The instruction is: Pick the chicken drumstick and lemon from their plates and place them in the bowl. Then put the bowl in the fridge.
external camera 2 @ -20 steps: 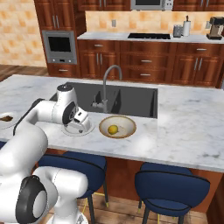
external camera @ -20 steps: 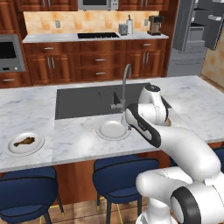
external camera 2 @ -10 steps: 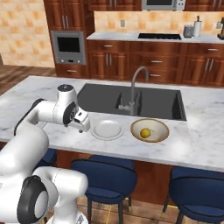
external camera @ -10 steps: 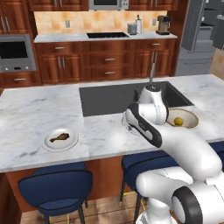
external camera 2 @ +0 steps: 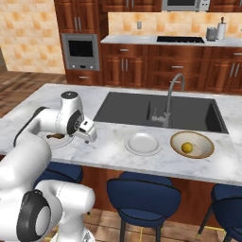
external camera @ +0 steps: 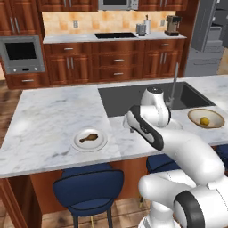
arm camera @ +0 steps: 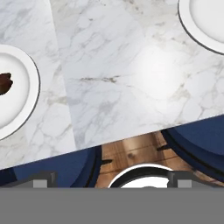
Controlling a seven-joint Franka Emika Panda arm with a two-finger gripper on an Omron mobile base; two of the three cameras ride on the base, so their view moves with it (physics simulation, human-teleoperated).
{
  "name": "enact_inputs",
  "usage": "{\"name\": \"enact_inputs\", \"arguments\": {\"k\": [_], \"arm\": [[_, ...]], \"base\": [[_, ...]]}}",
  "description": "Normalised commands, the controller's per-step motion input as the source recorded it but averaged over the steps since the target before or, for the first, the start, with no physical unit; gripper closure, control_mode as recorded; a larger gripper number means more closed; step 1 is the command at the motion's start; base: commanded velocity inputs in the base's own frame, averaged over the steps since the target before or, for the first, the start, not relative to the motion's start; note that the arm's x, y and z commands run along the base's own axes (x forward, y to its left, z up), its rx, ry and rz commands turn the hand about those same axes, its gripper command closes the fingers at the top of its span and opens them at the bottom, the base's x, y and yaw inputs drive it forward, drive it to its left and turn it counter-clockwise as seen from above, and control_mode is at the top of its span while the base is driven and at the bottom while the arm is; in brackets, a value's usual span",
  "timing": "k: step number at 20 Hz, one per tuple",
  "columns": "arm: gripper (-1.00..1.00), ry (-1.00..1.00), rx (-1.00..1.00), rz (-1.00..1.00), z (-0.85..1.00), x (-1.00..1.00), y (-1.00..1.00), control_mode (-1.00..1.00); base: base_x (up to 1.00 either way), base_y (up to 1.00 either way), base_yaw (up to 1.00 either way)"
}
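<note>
The golden-brown chicken drumstick [external camera: 89,137] lies on a white plate [external camera: 100,143] near the island's front edge. In the hand view that plate [arm camera: 19,103] sits at the left with the drumstick [arm camera: 5,83] cut off by the frame. My gripper [external camera 2: 88,136] hovers over bare marble between the two plates, open and holding nothing; its tips [arm camera: 111,178] stand wide apart. The second plate [external camera 2: 142,143] is bare. To its right the yellow lemon [external camera 2: 187,147] rests inside the tan bowl [external camera 2: 202,147]. The dark grey fridge [external camera: 205,40] stands at the far right.
A dark sink [external camera 2: 158,109] with a tall faucet [external camera 2: 172,94] lies behind the plates. Blue stools [external camera 2: 142,194] line the island's front edge below the counter. Wooden cabinets, an oven [external camera: 22,53] and a back counter run along the far wall.
The base has driven left along the island, so the whole scene has slid right. The drumstick's plate is now close to the gripper. The lemon stays in the bowl.
</note>
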Motion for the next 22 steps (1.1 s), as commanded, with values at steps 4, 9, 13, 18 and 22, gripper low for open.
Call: {"name": "enact_inputs", "arguments": {"k": [4, 9, 13, 18, 22], "arm": [[-1.00, 0.00, 0.00, 0.00, 0.00, 0.00, 0.00, 1.00], [-1.00, 0.00, 0.00, 0.00, 0.00, 0.00, 0.00, 1.00], [-1.00, 0.00, 0.00, 0.00, 0.00, 0.00, 0.00, 1.00], [-1.00, 0.00, 0.00, 0.00, 0.00, 0.00, 0.00, 1.00], [-1.00, 0.00, 0.00, 0.00, 0.00, 0.00, 0.00, 1.00]], "base": [[0.58, 0.03, 0.01], [0.50, 0.02, 0.07], [0.25, 0.01, 0.03], [0.00, 0.00, 0.00], [0.00, 0.00, 0.00]]}}
